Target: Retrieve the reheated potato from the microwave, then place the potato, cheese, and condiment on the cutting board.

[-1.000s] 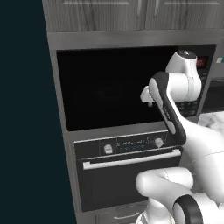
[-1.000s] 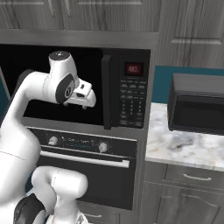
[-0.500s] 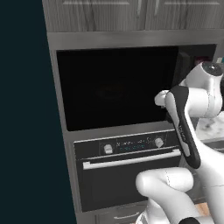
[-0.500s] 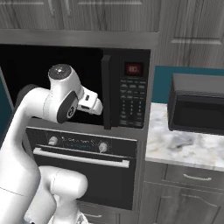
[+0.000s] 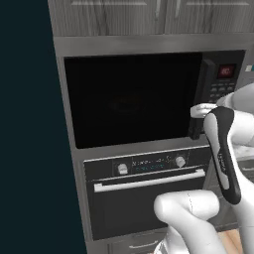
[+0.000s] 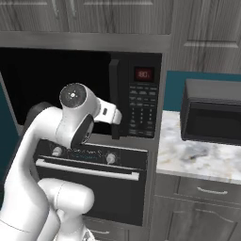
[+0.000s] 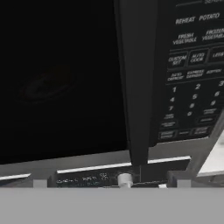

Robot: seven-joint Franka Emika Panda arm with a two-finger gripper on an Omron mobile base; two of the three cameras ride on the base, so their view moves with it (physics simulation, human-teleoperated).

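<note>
**Microwave door handling at the built-in wall unit**

Grey wood cabinetry frames the work area. Below sits the black oven (image 5: 144, 191) with knobs and a silver bar handle. Above it, the microwave (image 5: 134, 99) presents a wide dark door; the cavity behind it is too dark to show the potato, so its position cannot be confirmed. At the right, a marble tabletop (image 6: 197, 157) carries a second black appliance (image 6: 212, 113). The vertical door handle (image 7: 135, 83) stands beside the keypad (image 7: 192, 74).

Judged handling: the handle is rigid, smooth and fixed to a hinged door. Take hold at mid-height, jaws straddling the bar, and pull steadily along the swing arc. The gripper (image 5: 198, 111), jaws spread wide and holding nothing, sits near the handle.
</note>
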